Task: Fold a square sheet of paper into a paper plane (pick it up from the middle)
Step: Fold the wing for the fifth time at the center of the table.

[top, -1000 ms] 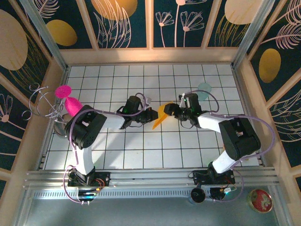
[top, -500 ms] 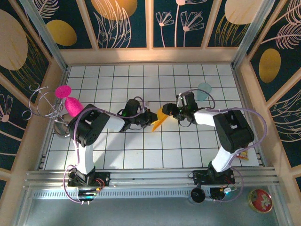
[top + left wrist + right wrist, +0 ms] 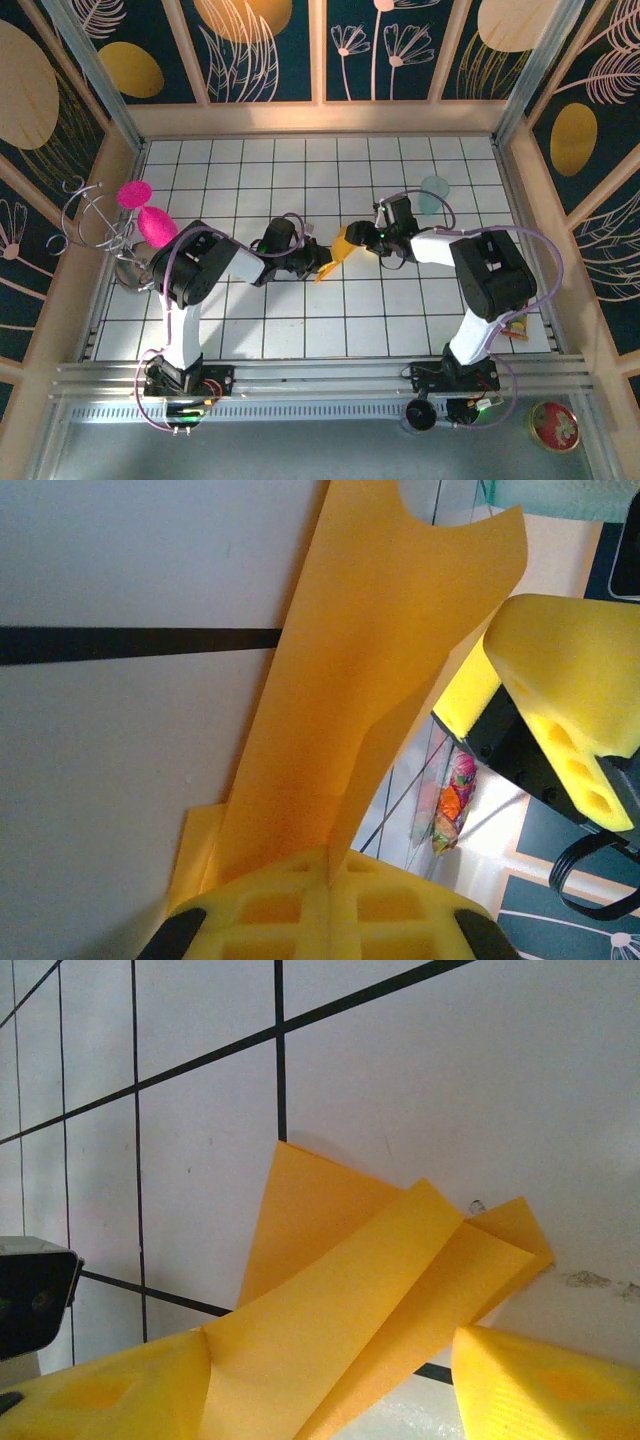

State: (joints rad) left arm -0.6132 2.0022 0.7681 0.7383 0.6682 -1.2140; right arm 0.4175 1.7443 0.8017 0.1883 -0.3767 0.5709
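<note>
The left claw [image 3: 327, 885] is pressed together on the orange-yellow paper [image 3: 370, 680]. Its left wrist view shows the sheet coming up out of the seam between two yellow foam pads. The right claw [image 3: 335, 1380] stands spread, one foam finger on each side of the paper. One finger touches the folded edge, while a sliver of white counter [image 3: 300, 320] shows between the paper and the other finger.

From above, the paper sits near the middle of the counter between the two claw tips, tilted up off the surface.

A pale teal cup [image 3: 433, 192] stands on the counter beyond the right claw, apart from the paper. What is in it cannot be told. At the counter's left edge a wire rack [image 3: 90, 215] carries bright pink pieces [image 3: 150, 222].

The right wrist view alone shows the folds: several flat layers fan out into points, with sharp straight creases, and the lowest layer lies on a white tile. The left wrist view shows the sheet's broad face as a long strip with a curved notch at its far end. One of the right claw's perforated pads [image 3: 570, 670] sits just beside that end, and a red-and-yellow snack packet [image 3: 455, 800] lies far behind.

The paper is thin, matt and faintly grained. The counter is smooth and white with a black grid.
</note>
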